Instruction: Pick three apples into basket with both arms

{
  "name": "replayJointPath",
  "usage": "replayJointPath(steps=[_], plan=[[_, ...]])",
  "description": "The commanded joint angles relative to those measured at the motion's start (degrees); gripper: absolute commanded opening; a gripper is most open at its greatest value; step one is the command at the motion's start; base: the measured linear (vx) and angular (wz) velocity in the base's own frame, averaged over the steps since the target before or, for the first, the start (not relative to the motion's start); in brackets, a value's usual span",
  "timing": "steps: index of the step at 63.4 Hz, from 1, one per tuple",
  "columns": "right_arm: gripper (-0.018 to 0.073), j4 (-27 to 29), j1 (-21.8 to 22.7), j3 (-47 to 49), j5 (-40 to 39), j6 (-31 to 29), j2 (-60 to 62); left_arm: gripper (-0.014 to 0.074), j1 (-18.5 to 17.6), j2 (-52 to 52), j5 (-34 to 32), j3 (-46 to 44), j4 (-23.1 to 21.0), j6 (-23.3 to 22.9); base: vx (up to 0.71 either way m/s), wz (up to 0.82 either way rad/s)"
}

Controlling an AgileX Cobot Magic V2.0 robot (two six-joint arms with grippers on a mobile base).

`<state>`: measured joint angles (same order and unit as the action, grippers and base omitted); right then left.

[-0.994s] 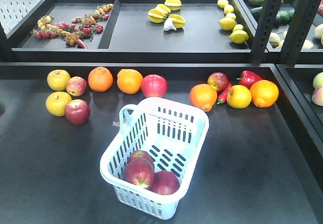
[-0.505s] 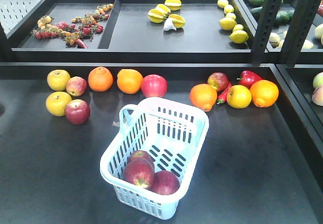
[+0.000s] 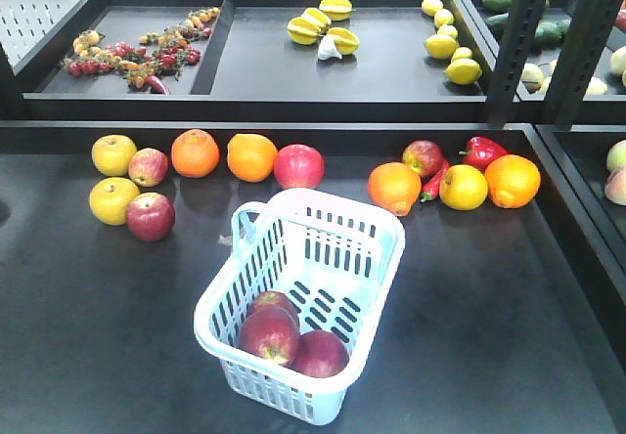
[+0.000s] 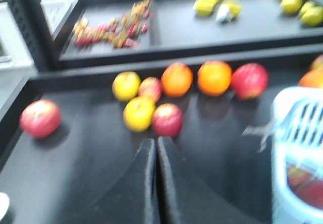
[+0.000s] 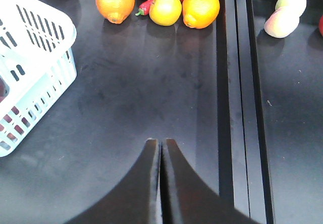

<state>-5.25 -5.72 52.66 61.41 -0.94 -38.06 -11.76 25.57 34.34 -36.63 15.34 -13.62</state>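
Inspection of the dark table, taken left to right. At the far left lie two yellow apples, a pale red apple and a dark red apple, grouped close together; beyond them an orange, a second orange and a pinkish-red fruit stand in a row along the back edge. None of these is inside anything. The left gripper hangs over bare table short of this cluster, its two black fingers pressed together with nothing between them; the wrist view is blurred, so finer detail cannot be read. At centre stands the basket, set at an angle, handle folded down along its left side. The three apples lie in its near end, touching one another and crowded against the near wall, which suggests they settled where they were let go. Judged from this, the count asked for is met and the task looks complete or at its very end. Further right, an orange, a small red apple, a red pepper, a yellow fruit and another orange sit bunched by the back edge, untouched. The right gripper is over bare table to the right of the basket, fingers likewise closed and empty, well apart from all fruit. Both arms appear clear of the basket.
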Motion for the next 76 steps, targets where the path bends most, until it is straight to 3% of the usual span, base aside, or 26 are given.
replayJointPath(steps=[1, 17, 28, 34, 50, 65, 76], plan=[[-0.0009, -0.8, 0.4, 1.6, -3.5, -0.2, -0.1, -0.0008, -0.1, -2.0, -9.9, 1.4, -2.1, -0.5, 0.0, 0.0], [-0.0009, -0.8, 0.4, 1.6, -3.5, -0.2, -0.1, -0.0008, 0.8, -11.1, -28.7, 16.8, -5.6, 0.1, 0.0, 0.0], [-0.0009, -0.8, 0.4, 1.6, -3.5, -0.2, -0.1, -0.0008, 5.0, -14.8, -35.3, 26.3, -12.3, 3.0, 0.0, 0.0], [-0.0009, -0.8, 0.4, 1.6, -3.5, -0.2, -0.1, -0.0008, 6.7, -16.6, -37.9, 30.9, -13.0, 3.0, 0.0, 0.0], [-0.0009, -0.8, 0.4, 1.6, -3.5, -0.2, -0.1, -0.0008, 9.7, -21.6, -42.2, 39.0, -13.0, 2.8, 0.0, 0.0], [-0.0009, -0.8, 0.4, 1.6, -3.5, -0.2, -0.1, -0.0008, 13.1, -25.4, -40.8, 39.3, -12.9, 2.6, 0.0, 0.0], [-0.0009, -0.8, 0.4, 1.6, -3.5, -0.2, -0.1, -0.0008, 13.7, -27.3, -40.8, 39.4, -12.9, 2.5, 0.0, 0.0]])
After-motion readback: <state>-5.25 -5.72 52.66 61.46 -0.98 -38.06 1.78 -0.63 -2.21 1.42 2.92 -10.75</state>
